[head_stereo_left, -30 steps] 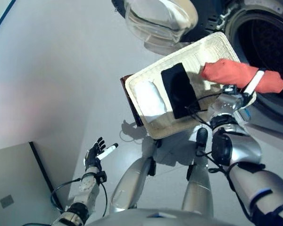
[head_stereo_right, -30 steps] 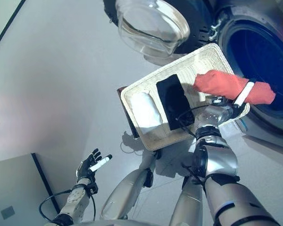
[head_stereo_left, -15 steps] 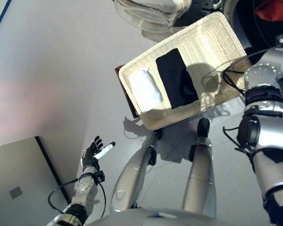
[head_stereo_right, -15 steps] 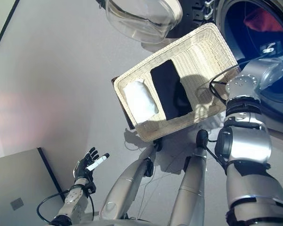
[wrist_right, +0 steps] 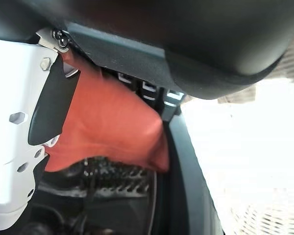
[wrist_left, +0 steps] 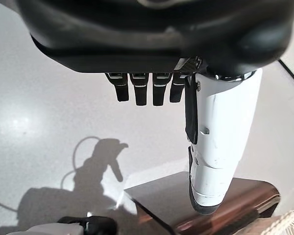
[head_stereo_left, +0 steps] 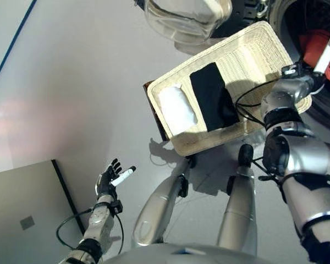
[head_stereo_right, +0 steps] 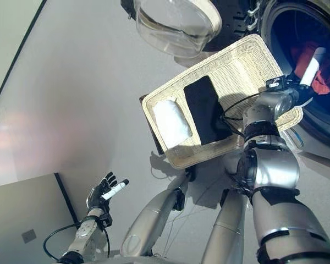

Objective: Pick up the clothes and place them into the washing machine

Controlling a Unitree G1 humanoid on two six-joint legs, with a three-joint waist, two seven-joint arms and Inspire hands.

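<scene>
My left hand (head_stereo_left: 109, 180) hangs low over the floor, fingers loosely straight, holding nothing. Farther out I see the wicker basket (head_stereo_left: 253, 52), with a white cloth (head_stereo_left: 176, 109) at its near-left end and a black cloth (head_stereo_left: 212, 96) mid-basket. Beyond, my right hand (head_stereo_right: 308, 71) touches the red garment (wrist_right: 112, 122) at the washing machine drum (head_stereo_right: 286, 27) opening.

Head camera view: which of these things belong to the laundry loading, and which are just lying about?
Job:
- red garment, at the drum mouth, against the right hand
- black garment and white garment, in the wicker basket
- washing machine and its open glass door

Lying about:
- dark brown board under the basket
- grey panel on the floor
- left hand, idle, open
</scene>
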